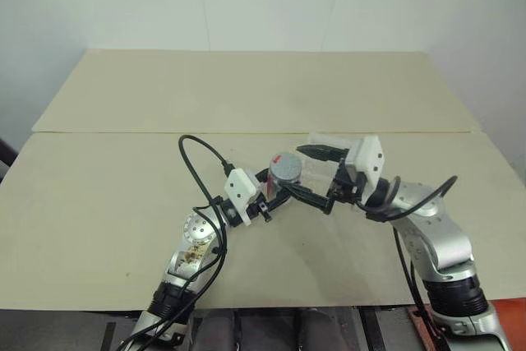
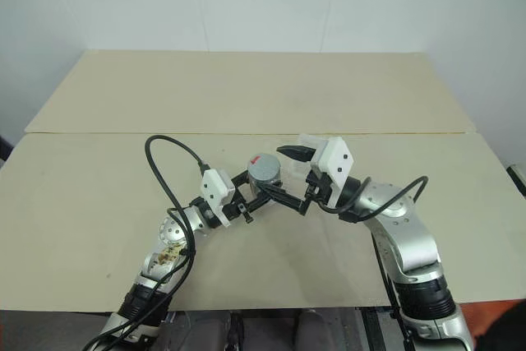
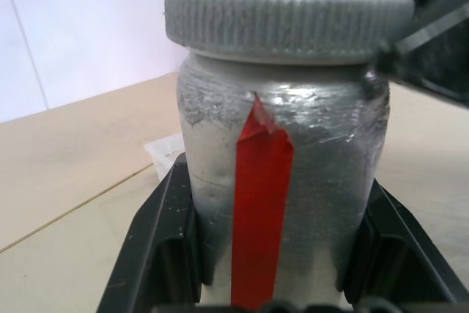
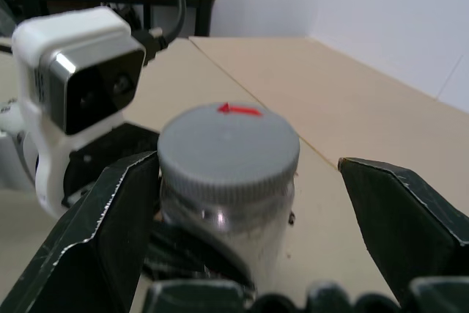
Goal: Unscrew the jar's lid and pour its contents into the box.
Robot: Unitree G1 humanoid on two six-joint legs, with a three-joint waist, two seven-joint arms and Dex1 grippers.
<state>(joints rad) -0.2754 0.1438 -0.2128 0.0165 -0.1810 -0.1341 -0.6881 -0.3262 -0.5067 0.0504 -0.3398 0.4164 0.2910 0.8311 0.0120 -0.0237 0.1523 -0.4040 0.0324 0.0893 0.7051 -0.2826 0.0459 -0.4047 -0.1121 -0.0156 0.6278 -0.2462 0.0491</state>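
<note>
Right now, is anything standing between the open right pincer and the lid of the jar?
Nothing visible does. The right pincer is open with one finger on each side of the lid, which sits on the jar held by the left pincer.

I see the jar [image 3: 278, 203] upright above the table, silvery with a red stripe, grey ribbed lid [image 4: 229, 150] still on; the clear box [image 1: 322, 158] lies just behind it.
</note>
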